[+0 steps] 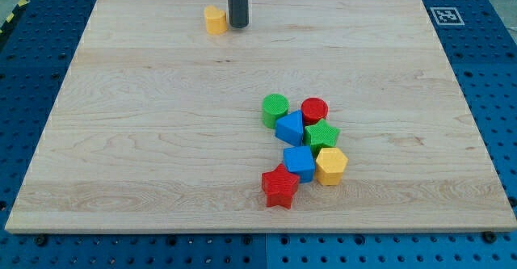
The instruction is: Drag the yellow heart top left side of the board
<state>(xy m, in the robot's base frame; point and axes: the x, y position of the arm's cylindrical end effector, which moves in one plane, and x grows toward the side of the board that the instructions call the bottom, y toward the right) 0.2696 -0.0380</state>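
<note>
The small yellow heart-shaped block sits near the top edge of the pale wooden board, touching the left of my tip, the lower end of a straight dark rod with no jaws to open or close. Well below and right of my tip cluster a green cylinder, red star, blue triangular block, blue cube, red cylinder, green star and yellow hexagonal block.

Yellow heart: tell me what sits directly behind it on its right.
My tip stands just right of the yellow heart, apparently touching it. The rod hides the board directly behind it.
</note>
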